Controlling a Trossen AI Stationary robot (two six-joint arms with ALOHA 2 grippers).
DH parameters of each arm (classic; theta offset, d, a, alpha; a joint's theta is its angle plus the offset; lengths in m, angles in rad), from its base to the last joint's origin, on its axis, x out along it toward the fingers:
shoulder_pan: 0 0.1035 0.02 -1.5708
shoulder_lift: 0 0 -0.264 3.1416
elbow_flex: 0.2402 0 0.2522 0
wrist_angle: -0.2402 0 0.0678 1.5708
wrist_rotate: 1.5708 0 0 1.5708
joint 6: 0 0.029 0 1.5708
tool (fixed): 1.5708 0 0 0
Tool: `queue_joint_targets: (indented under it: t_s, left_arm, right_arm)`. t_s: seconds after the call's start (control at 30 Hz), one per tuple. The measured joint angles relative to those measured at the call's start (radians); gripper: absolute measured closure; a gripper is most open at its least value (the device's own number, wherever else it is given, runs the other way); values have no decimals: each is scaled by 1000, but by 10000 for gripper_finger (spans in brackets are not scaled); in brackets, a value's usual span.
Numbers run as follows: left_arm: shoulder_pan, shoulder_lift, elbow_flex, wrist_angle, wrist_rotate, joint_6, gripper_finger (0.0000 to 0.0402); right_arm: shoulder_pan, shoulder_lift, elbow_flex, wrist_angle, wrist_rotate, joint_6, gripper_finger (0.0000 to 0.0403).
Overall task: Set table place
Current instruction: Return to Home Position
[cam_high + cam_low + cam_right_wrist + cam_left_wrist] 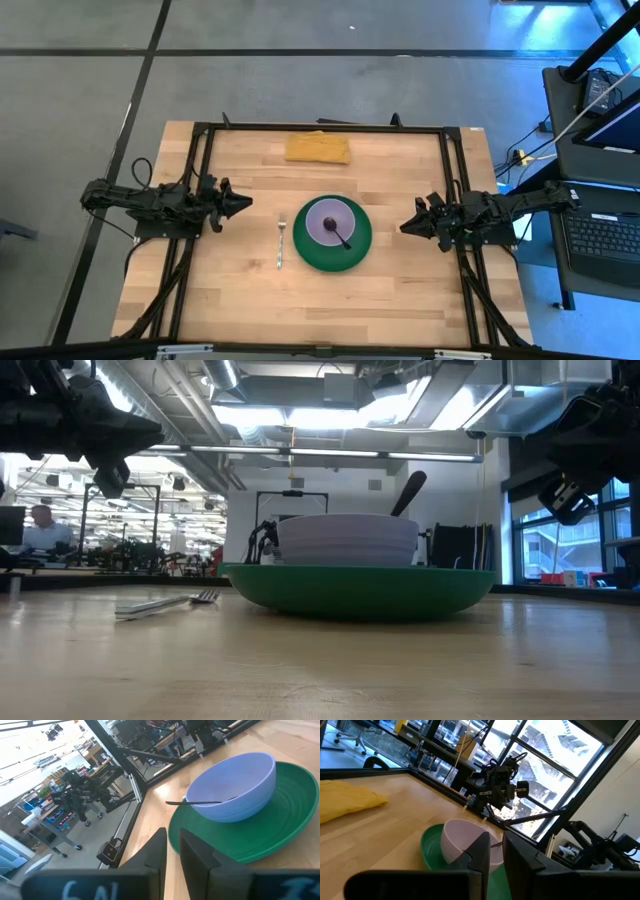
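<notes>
- The plate [352, 258], with bowl [322, 215] and spoon [343, 237], is set between both arms; the fork [281, 243] is laid just to its left.
- The left gripper [243, 204] and right gripper [407, 227] are seen narrow, empty, pointed inward.

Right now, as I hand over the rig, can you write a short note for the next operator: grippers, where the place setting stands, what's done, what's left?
Left gripper: shut, empty, raised near the table's left edge.
Right gripper: shut, empty, raised near the right edge.
Things: the lilac bowl sits on the green plate mid-table. The spoon rests in the bowl. The fork lies on the left arm's side of the plate, apart from it. A yellow cloth lies at the far edge.
Done: the setting looks complete.
Left: probably only parking both arms.
</notes>
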Motion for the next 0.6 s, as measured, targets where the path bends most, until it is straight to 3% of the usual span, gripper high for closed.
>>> queue_joint_targets:
  t_s: [0.6]
  left_arm:
    - [0,0,0,0,0,0,385]
  right_arm:
    - [0,0,0,0,0,0,350]
